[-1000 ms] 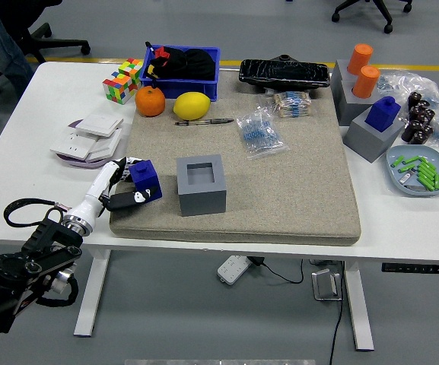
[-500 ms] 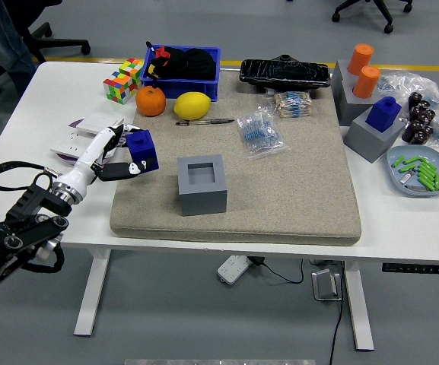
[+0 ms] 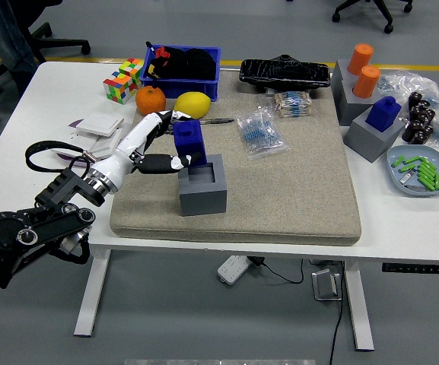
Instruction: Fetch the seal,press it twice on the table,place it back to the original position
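My left hand is shut on the blue seal, a square block with a narrower top. It holds the seal upright over the back left part of the grey holder block, which has a square hollow in its top and stands on the beige mat. How high the seal's base is relative to the holder's rim, and whether it touches the holder, is unclear. My right arm is out of the picture.
Behind the hand lie an orange, a lemon, a pen and a blue bin. White switch plates lie left of the mat. Another blue seal in a grey holder stands at the right.
My left hand has carried the blue seal up from the mat's left edge and to the right. It now holds the seal over the grey holder.
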You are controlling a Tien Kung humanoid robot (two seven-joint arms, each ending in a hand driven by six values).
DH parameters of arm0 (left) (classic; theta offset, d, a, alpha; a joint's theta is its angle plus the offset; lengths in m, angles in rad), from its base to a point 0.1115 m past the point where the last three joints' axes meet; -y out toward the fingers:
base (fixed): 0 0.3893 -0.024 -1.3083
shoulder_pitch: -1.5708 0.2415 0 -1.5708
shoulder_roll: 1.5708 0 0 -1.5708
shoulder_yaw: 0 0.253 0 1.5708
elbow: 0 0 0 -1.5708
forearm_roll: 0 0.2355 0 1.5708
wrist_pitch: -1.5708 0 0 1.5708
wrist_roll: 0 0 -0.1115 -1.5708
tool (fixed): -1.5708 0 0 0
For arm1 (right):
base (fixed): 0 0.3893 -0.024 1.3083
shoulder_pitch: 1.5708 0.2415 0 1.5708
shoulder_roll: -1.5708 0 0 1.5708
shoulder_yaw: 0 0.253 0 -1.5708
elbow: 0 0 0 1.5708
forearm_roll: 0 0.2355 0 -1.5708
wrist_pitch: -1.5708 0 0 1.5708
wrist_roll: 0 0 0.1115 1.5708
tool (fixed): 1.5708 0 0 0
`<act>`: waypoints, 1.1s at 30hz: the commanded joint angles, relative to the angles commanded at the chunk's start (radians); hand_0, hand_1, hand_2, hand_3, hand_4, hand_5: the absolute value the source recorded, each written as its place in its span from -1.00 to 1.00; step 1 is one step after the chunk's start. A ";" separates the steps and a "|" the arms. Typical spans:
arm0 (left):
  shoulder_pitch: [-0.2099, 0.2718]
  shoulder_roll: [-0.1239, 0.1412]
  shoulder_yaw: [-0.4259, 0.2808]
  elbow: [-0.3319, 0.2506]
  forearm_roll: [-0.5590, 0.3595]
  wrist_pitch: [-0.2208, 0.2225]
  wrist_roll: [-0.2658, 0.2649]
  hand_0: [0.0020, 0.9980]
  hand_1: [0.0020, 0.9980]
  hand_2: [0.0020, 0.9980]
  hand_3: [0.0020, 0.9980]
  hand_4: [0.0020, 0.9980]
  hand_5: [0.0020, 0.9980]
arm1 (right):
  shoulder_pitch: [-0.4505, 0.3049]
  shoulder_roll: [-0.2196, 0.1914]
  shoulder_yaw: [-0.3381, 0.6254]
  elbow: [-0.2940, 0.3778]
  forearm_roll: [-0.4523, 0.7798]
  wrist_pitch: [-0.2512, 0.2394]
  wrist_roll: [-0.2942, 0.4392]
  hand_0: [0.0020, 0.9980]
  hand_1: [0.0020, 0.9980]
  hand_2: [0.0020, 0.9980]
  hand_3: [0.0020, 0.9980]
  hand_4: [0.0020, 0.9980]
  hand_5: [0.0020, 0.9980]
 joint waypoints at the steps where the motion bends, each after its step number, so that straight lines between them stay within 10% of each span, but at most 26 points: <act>1: -0.003 -0.011 0.010 0.008 -0.002 -0.001 0.002 0.30 0.06 -0.05 0.16 0.42 -1.00 | 0.000 0.000 -0.001 0.000 0.001 0.000 0.000 0.47 0.37 0.31 0.25 0.45 0.04; 14: -0.033 -0.096 0.089 0.137 -0.055 -0.006 0.006 0.30 0.06 -0.05 0.16 0.44 -1.00 | 0.004 -0.005 -0.008 0.001 0.005 0.000 0.001 0.47 0.37 0.31 0.25 0.45 0.04; 33: -0.046 -0.070 0.123 0.153 -0.064 -0.022 0.009 0.30 0.05 -0.05 0.16 0.46 -1.00 | 0.002 -0.005 -0.008 0.000 0.005 0.000 0.000 0.47 0.37 0.31 0.25 0.45 0.04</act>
